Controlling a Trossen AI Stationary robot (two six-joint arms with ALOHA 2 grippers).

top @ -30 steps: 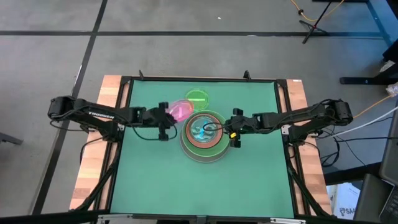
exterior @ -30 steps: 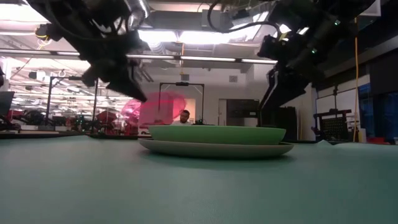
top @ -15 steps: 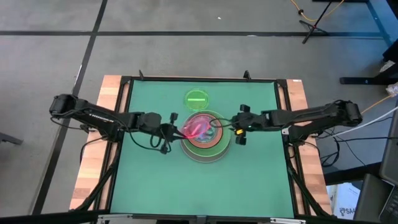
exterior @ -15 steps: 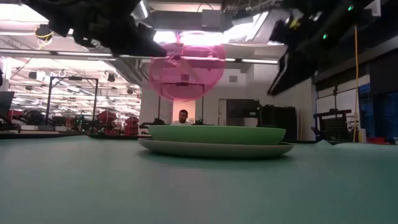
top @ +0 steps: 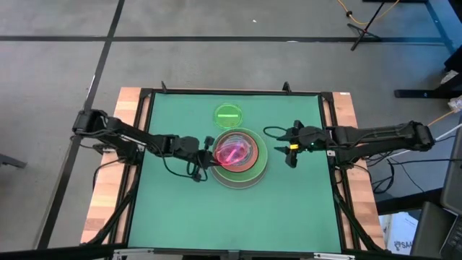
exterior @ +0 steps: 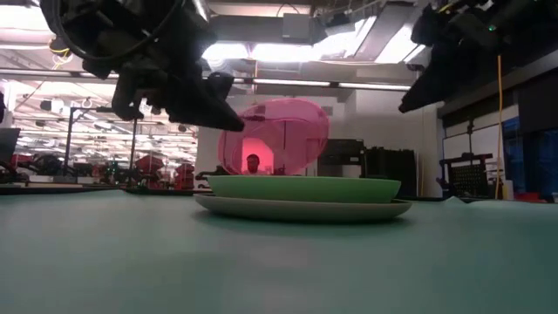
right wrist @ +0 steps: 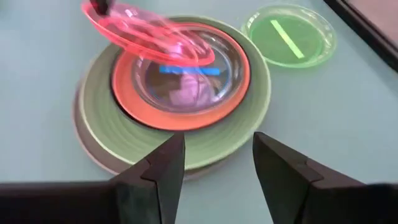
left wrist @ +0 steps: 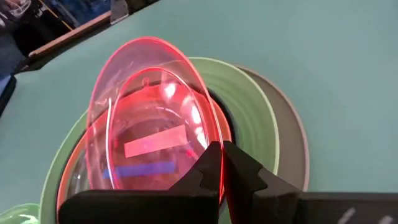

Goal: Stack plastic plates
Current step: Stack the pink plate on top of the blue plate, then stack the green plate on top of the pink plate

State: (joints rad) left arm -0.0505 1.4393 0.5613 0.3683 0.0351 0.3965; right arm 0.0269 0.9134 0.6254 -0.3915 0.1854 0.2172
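While tilted over stack (top: pixel 249 172), pink plate (top: pixel 232 151) in left pincer (top: pixel 203 154).

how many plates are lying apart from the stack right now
1: the small green plate lies alone on the table behind the stack. The pink plate is tilted over the stack in the left gripper, not lying anywhere.

no readable txt, labels blank

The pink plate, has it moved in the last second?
Yes. The pink plate, held at its rim by the left gripper, has travelled from beside the small green plate to over the stack, where it hangs tilted.
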